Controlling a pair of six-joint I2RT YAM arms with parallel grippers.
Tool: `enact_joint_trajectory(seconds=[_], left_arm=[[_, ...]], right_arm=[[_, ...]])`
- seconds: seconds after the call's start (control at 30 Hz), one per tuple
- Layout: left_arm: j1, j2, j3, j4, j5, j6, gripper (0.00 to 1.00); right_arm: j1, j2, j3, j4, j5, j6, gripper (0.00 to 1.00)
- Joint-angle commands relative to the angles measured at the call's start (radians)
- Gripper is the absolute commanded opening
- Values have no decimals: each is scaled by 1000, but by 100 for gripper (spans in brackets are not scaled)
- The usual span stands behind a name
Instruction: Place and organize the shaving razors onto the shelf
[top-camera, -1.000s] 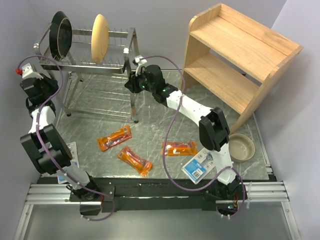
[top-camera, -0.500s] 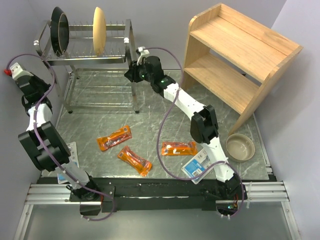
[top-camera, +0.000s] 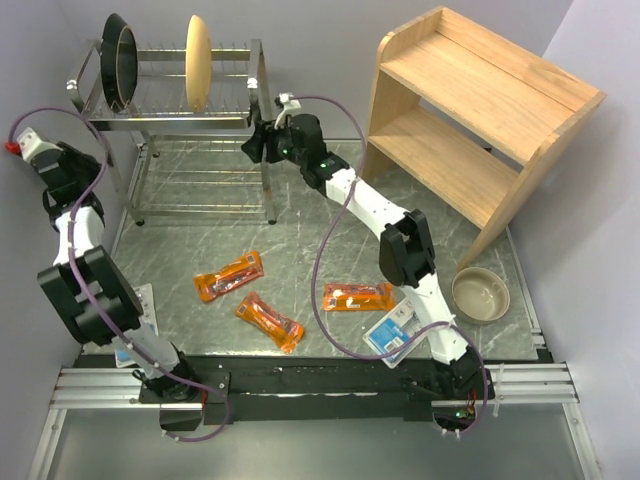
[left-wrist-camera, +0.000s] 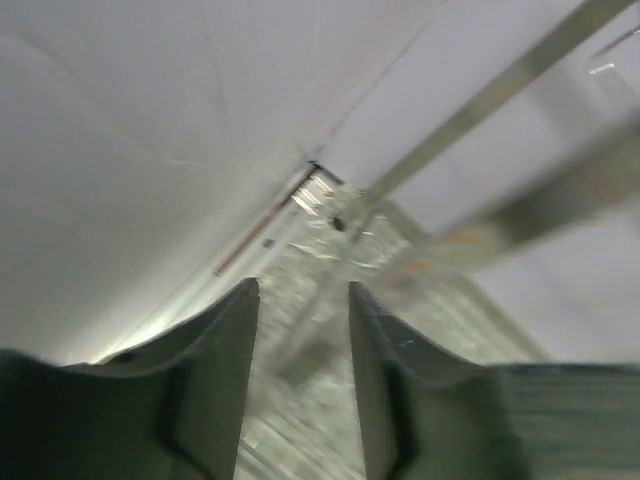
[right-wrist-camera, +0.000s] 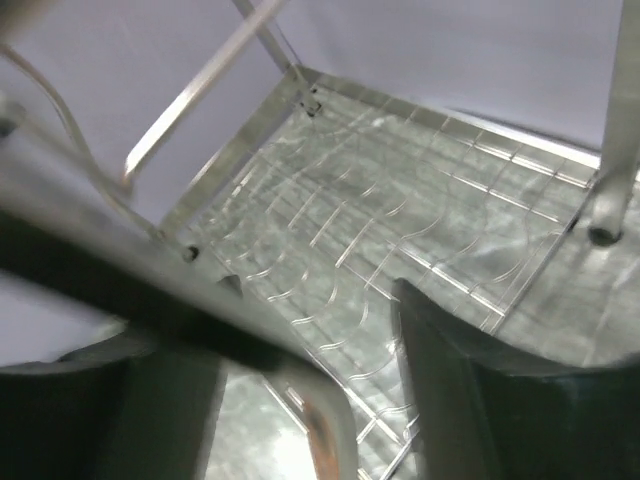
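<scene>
Three orange shaving razors lie flat on the table in the top view: one packet (top-camera: 228, 276), a second (top-camera: 269, 320) and a third (top-camera: 358, 297). A blue-and-white razor card (top-camera: 396, 333) rests by the right arm's base. Another card (top-camera: 149, 312) is half hidden under the left arm. The wooden shelf (top-camera: 480, 110) stands at the back right with both tiers bare. My right gripper (top-camera: 252, 148) (right-wrist-camera: 290, 330) is open at the dish rack's right end, a rack bar (right-wrist-camera: 325, 430) crossing between its jaws. My left gripper (top-camera: 58, 160) (left-wrist-camera: 300, 292) is open by the left wall, holding nothing.
The chrome dish rack (top-camera: 170, 120) stands at the back left with a dark plate (top-camera: 118, 58) and a tan plate (top-camera: 197, 60) upright in it. A beige bowl (top-camera: 480, 293) sits at the front right, below the shelf's corner. Walls close in at the left and the back.
The dish rack has swung square to the back wall. My right gripper followed its right end and my left arm drew toward the left wall. Both pairs of jaws have widened.
</scene>
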Motion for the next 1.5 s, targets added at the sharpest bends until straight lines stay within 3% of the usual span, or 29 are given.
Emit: enact_joint_trajectory(seconds=[0.0, 0.17, 0.23, 0.3, 0.37, 0.47, 0.5, 0.53, 0.63, 0.73, 0.87, 0.93, 1.13, 1.3, 1.47], left_arm=[[1, -192, 18, -82, 21, -150, 54], [-25, -344, -25, -191, 65, -161, 78], [-48, -428, -62, -188, 80, -141, 78], [-89, -494, -140, -89, 191, -108, 79], [-215, -566, -180, -9, 364, 7, 79], [-434, -548, -110, 5, 565, 127, 81], [-483, -525, -88, 22, 606, 135, 90], [-593, -475, -64, 16, 627, 171, 99], [-805, -346, 94, -48, 605, 304, 99], [-926, -147, 287, -84, 563, 281, 95], [-984, 130, 527, -74, 500, 160, 85], [-1013, 284, 689, -91, 451, 140, 82], [-1054, 602, 973, -9, 367, 148, 79], [-1068, 738, 1044, 96, 339, 181, 83], [-1079, 828, 1096, 191, 305, 189, 84]], right_arm=[[-29, -274, -264, 124, -3, -40, 100], [-55, -592, -632, 116, 65, -209, 100], [-57, -727, -768, 92, 103, -253, 100], [-59, -865, -895, 63, 149, -267, 100], [-62, -960, -978, 40, 169, -270, 100], [-74, -1146, -1100, -44, 207, -258, 100], [-86, -1230, -1135, -72, 217, -244, 100], [-95, -1267, -1146, -106, 232, -236, 100], [-150, -1388, -1149, -250, 255, -218, 100], [-242, -1487, -1155, -332, 252, -258, 100], [-364, -1563, -1167, -434, 279, -312, 99], [-420, -1612, -1169, -464, 268, -302, 99], [-572, -1711, -1172, -548, 237, -328, 100], [-675, -1715, -1151, -603, 131, -302, 100], [-687, -1699, -1141, -638, 103, -328, 99]])
